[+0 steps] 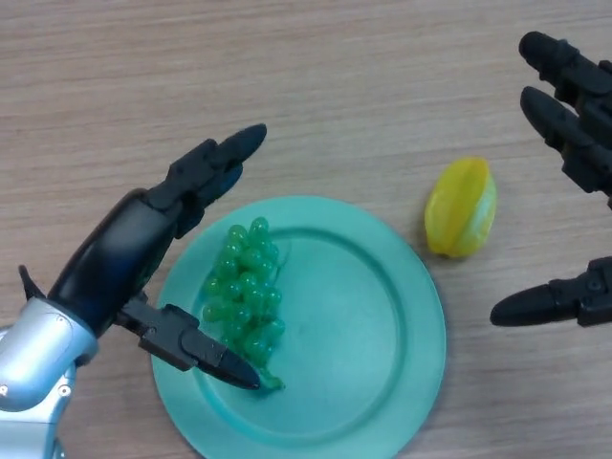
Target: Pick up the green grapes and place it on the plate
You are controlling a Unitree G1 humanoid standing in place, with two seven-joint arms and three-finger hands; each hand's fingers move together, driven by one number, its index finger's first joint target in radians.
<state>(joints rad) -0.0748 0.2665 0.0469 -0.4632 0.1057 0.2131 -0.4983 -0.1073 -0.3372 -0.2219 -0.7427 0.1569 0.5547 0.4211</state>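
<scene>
A bunch of green grapes (247, 290) lies on the left part of a teal plate (363, 325). My left hand (143, 249) hovers over the plate's left rim, fingers straight and spread. Its upper fingers point up-right past the bunch and its thumb (206, 356) reaches to the bunch's lower end. It does not grip the grapes. My right hand (574, 124) is open at the right edge, away from the plate, with its thumb (550, 301) lower down.
A yellow starfruit (462, 207) lies on the wooden table (335, 96) just off the plate's upper right rim, between the plate and my right hand.
</scene>
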